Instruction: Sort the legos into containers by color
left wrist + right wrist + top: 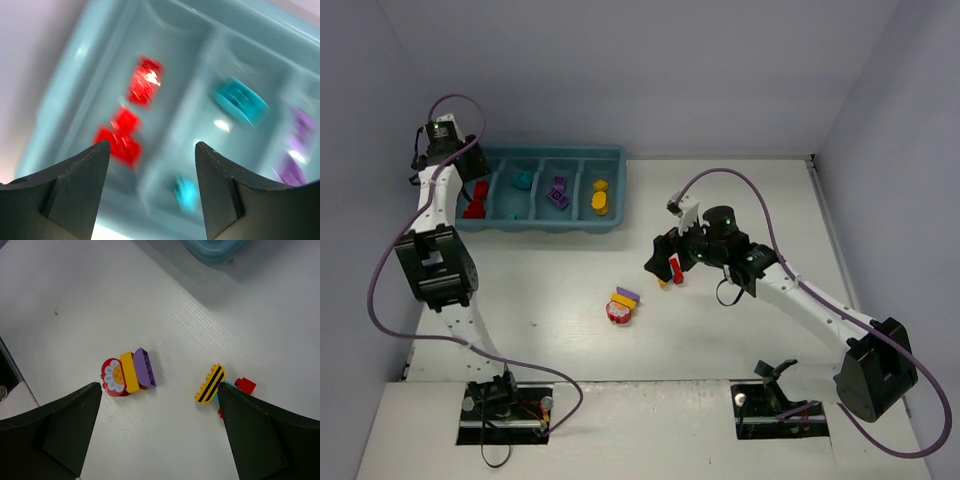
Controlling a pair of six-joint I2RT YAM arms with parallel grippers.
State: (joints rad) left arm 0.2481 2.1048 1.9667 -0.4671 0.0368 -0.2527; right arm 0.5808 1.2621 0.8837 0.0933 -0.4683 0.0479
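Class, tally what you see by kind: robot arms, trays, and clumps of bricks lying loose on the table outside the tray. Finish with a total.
Robot arms: 2
Trays: 1
Loose brick clumps: 2
Total: 5

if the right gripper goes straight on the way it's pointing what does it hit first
Probably bare table, in the gap between the flower stack and the yellow striped piece; depth is hard to judge.
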